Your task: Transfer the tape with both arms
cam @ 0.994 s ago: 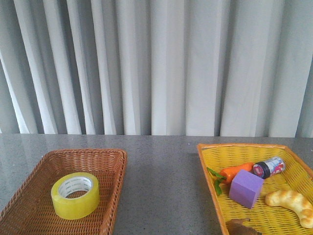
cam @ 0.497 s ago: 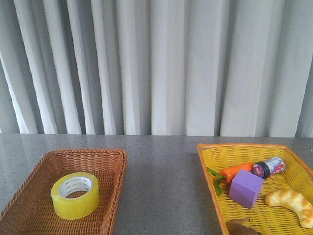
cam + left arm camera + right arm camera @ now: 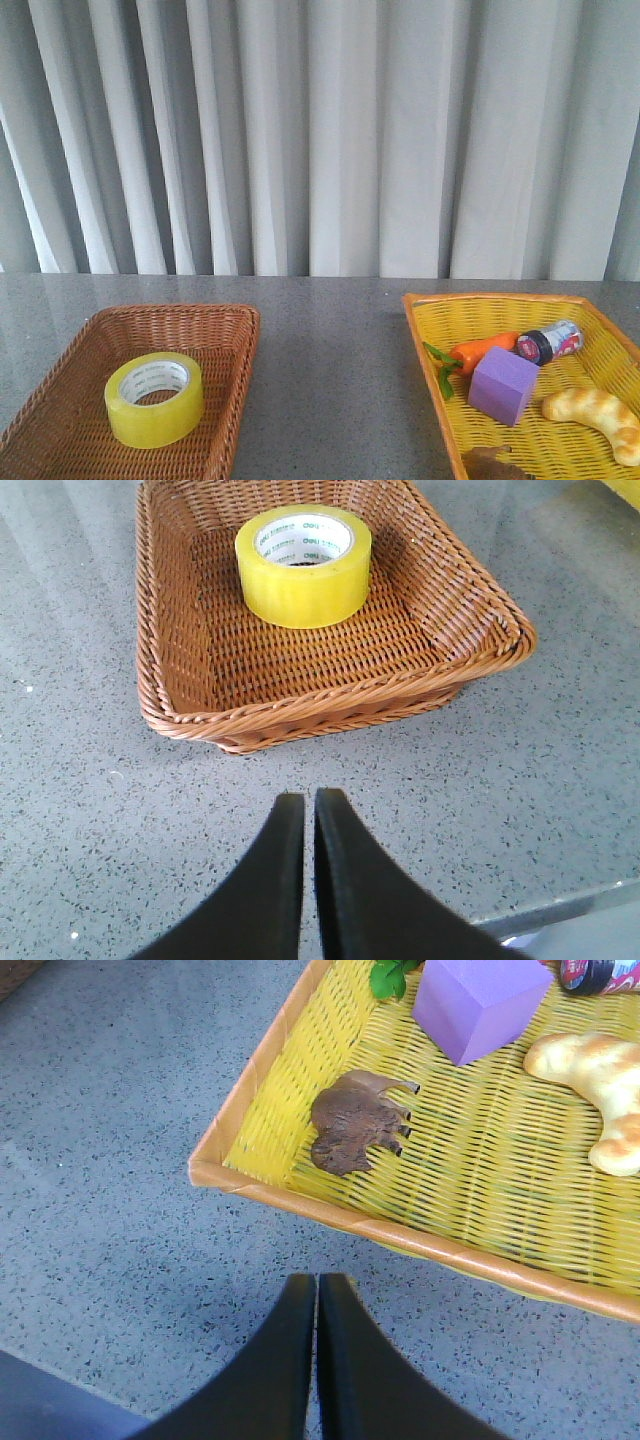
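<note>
The tape (image 3: 154, 399) lies flat, core opening upward, on the floor of the brown wicker basket (image 3: 60, 410), toward the basket's far side as seen past the left gripper (image 3: 301, 806). Nothing touches the roll; its white printed core is visible in the left wrist view.

Left gripper: the 2 fingers (image 3: 270, 880) are pressed together with only a hairline seam between them, grasping nothing. They sit over bare grey table (image 3: 90, 820), short of the basket's near rim; the tape is well ahead of the fingertips, beyond that rim.

Right gripper (image 3: 317, 1286): the 2 fingers (image 3: 350, 1360) are likewise clenched together and empty. They sit over the table just short of the near rim of the yellow basket (image 3: 300, 1110). Ahead of the fingertips, inside that basket: a brown animal figure (image 3: 355, 1120) nearest, a purple cube (image 3: 480, 1000) beyond it, and a croissant-shaped bread piece (image 3: 595, 1090) off to one side. A toy carrot (image 3: 480, 350) and a small jar (image 3: 548, 342) on its side lie farther back.

Neither arm appears in the front view.
</note>
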{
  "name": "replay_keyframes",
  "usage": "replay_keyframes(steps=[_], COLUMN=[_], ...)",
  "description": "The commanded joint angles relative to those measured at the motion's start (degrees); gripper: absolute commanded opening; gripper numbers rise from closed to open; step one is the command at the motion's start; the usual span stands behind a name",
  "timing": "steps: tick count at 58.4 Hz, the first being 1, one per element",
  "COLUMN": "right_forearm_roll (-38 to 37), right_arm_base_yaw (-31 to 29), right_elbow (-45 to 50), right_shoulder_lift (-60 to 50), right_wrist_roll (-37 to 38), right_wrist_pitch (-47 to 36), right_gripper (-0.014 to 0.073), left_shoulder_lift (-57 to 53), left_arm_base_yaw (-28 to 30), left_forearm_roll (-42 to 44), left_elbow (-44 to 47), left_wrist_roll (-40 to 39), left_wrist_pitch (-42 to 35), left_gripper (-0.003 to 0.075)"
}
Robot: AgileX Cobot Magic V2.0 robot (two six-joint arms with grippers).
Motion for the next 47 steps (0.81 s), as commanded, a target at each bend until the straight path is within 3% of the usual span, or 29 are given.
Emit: replay_keyframes(steps=[1,34,47], right_forearm_roll=[-0.4,-0.4,-0.6], right_arm_base_yaw=[-0.3,-0.3,-0.3], right_elbow=[-1.6,-1.6,-1.6], right_shoulder_lift=[-0.2,-0.2,-0.2], right_wrist_roll=[-0.1,-0.1,-0.1], right_wrist_pitch=[-3.1,-3.1,-3.1], right_gripper=[-0.0008,-0.0007,-0.0007], left_shoulder_lift=[0.4,-3.3,-15.3], left_arm_base_yaw=[0.0,-0.9,0.9], left_forearm_roll=[-0.6,1.8,3.0], left_elbow=[-1.4,-0.5,10.6], left_wrist_roll=[-0.7,-0.8,-3.8], left_wrist_pitch=[-4.5,-4.9,-19.1], left_gripper=[-0.0006,-0.0007,-0.0007])
